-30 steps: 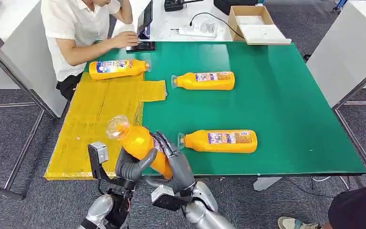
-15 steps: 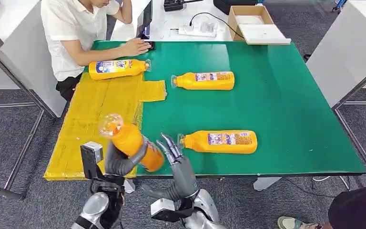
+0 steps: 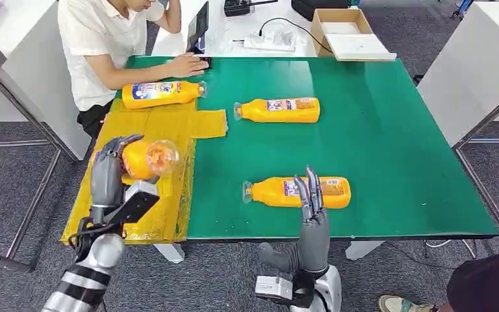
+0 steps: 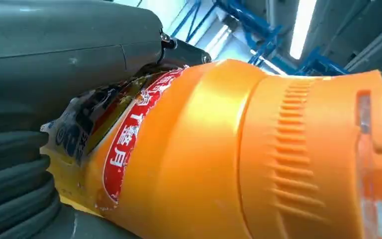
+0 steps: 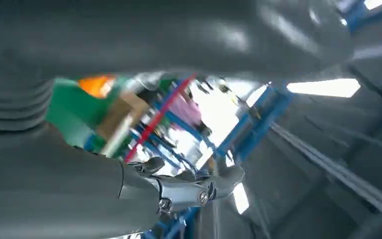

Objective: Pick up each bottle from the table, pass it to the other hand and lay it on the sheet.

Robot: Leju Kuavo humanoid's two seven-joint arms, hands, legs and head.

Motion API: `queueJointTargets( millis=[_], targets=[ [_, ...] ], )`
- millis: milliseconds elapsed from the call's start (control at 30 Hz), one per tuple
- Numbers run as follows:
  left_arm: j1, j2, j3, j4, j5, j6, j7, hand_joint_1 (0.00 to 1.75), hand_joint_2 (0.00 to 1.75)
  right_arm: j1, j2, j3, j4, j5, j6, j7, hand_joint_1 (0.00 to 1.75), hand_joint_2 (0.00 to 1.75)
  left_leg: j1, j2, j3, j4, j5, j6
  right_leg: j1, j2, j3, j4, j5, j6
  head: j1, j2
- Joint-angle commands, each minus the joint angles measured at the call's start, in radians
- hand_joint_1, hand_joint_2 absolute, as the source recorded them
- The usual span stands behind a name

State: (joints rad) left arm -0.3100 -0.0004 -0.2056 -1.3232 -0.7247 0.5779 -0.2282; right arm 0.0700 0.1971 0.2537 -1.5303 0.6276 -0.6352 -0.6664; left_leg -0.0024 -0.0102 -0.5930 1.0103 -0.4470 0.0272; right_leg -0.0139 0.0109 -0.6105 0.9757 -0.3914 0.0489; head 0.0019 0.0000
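My left hand (image 3: 108, 174) grips an orange bottle (image 3: 144, 158) with a clear cap, held above the yellow sheet (image 3: 136, 162) at the table's left side. The left wrist view shows the same bottle (image 4: 238, 154) close up, its red label against my fingers (image 4: 15, 164). My right hand (image 3: 311, 218) stands empty with its fingers straight up at the table's front edge, just in front of a lying orange bottle (image 3: 299, 192). Another bottle (image 3: 279, 110) lies on the green table farther back. A third (image 3: 160, 93) lies across the sheet's far end.
A person in a white shirt (image 3: 101, 39) sits at the far left corner with a hand near a tablet (image 3: 198, 29). A cardboard box (image 3: 347, 32) and cables lie behind the green table (image 3: 390, 143). A white cabinet (image 3: 474, 65) stands on the right.
My left hand has carried the bottle left and up over the sheet. My right hand let go of it and moved right, fingers now upright at the front edge.
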Motion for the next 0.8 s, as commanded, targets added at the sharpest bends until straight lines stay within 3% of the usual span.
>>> queueJointTargets(
  millis=[33,167,233,367,467,500,600,800],
  targets=[
    [-0.384,0.017,-0.121,0.634,-0.326,-0.043,0.179,1.75,1.75,-0.027,0.019,-0.011,-0.026,-0.104,-0.063,-0.032,0.00,0.00,0.001,-0.005,0.003,-0.001,0.001,-0.003,0.002,-0.007,0.005,0.000,-0.001,-0.004,0.000,0.000],
    [-0.406,-0.005,-0.128,0.708,-0.357,-0.029,0.198,1.75,1.75,-0.041,0.019,0.002,-0.002,-0.115,-0.063,-0.032,0.00,0.00,0.001,-0.001,0.004,-0.001,0.001,-0.003,0.001,-0.003,0.004,0.000,0.000,-0.003,0.000,0.000],
    [-0.452,-0.033,-0.155,0.866,-0.419,-0.077,0.227,1.75,1.75,-0.061,-0.002,0.057,0.049,-0.141,-0.063,-0.032,0.00,0.00,0.002,0.001,0.003,-0.001,0.001,-0.003,0.002,-0.001,0.004,0.001,0.000,-0.003,0.000,0.000],
    [-0.474,-0.067,-0.164,0.968,-0.452,-0.115,0.271,1.75,1.75,-0.084,-0.001,0.095,0.107,-0.168,-0.063,-0.032,0.00,0.00,0.002,-0.002,0.007,-0.002,0.001,-0.004,0.002,-0.005,0.008,-0.001,-0.001,-0.004,0.000,0.000],
    [-0.479,-0.096,-0.158,1.014,-0.449,-0.214,0.300,1.75,1.75,-0.098,0.001,0.130,0.167,-0.185,-0.063,-0.032,0.00,0.00,0.001,0.000,0.001,-0.001,0.001,-0.003,0.001,0.000,0.002,0.000,0.001,-0.002,0.000,0.000],
    [-0.492,-0.103,-0.171,1.049,-0.461,-0.313,0.357,1.75,1.75,-0.095,-0.002,0.136,0.191,-0.196,-0.063,-0.032,0.00,0.00,0.002,0.001,0.003,-0.001,0.000,-0.003,0.002,-0.001,0.004,0.000,0.000,-0.003,0.000,0.000],
    [-0.483,-0.092,-0.176,1.067,-0.479,-0.381,0.431,1.75,1.75,-0.104,-0.014,0.158,0.221,-0.228,-0.063,-0.032,0.00,0.00,0.002,0.001,0.003,-0.001,0.001,-0.003,0.001,-0.001,0.004,0.000,0.000,-0.003,0.000,0.000],
    [-0.456,-0.083,-0.164,1.071,-0.469,-0.432,0.429,1.75,1.75,-0.122,-0.017,0.170,0.254,-0.250,-0.063,-0.032,0.00,0.00,0.001,0.005,0.005,-0.002,0.000,-0.004,0.001,0.003,0.004,0.000,0.001,-0.003,0.000,0.000]
  ],
)
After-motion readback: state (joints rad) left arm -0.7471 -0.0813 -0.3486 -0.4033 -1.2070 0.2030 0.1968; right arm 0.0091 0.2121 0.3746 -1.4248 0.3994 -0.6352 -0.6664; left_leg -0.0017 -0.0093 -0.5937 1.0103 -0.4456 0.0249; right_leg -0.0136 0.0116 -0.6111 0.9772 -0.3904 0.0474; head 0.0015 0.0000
